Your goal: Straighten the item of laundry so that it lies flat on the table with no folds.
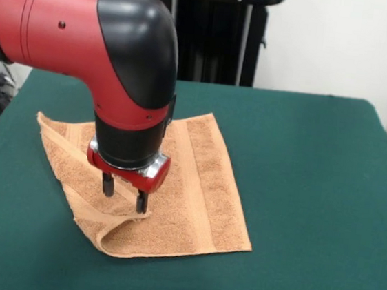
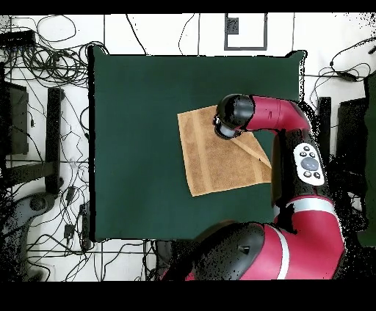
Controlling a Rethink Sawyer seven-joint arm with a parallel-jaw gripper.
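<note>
The gripper (image 1: 125,194) has its two fingers spread almost all the way, tips down on a raised fold of the towel (image 1: 195,194), not pinching anything. Towel's on the table (image 1: 312,199), toward one side edge, one corner flipped over.

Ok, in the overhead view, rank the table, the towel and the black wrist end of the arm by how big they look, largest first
1. The table, by far the largest.
2. The towel, a small patch of the tabletop.
3. The arm's black wrist end, smallest; it sits higher, nearer the camera, so it looks bigger than it really is.
</note>
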